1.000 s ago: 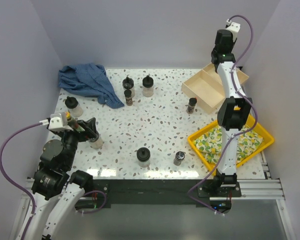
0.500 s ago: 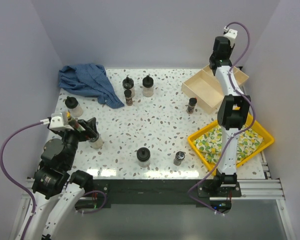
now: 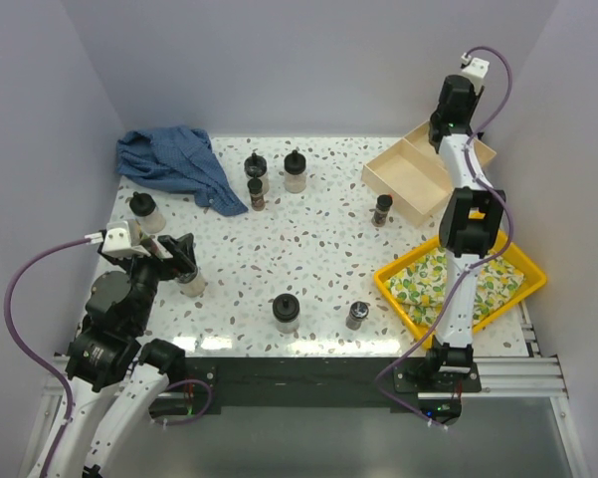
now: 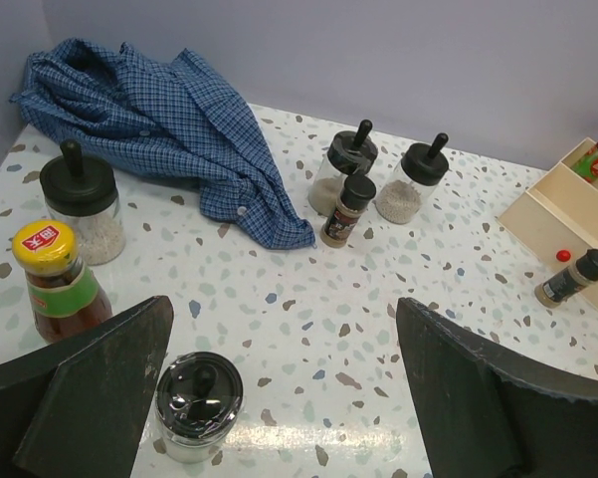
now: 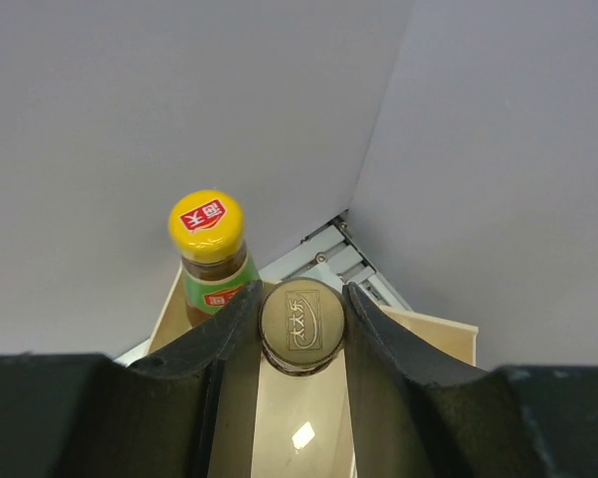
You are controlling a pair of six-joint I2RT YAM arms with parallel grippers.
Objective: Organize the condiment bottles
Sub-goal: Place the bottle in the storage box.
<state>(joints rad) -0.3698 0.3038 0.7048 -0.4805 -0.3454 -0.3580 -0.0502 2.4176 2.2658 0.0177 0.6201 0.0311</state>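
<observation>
— What do we see of the left arm (image 3: 109,329)?

— We see round black joint housings, and white shells on the links between them. A purple cable (image 3: 15,299) comes out of a small white camera block (image 3: 116,238) that sits just behind the left gripper (image 3: 182,257).

— And its fingers (image 4: 90,398)?

— In the wrist view we see them matt black and wedge-shaped, broad at the root and narrower toward the tip.

— Is the right arm (image 3: 468,229) built the same?

— Yes, we find the same black joints and white links. There is a white block (image 3: 475,66) behind the right gripper (image 5: 300,329), with a second purple cable (image 3: 499,80). The fingers (image 5: 378,349) there are also black, with flat, straight inner faces.
</observation>
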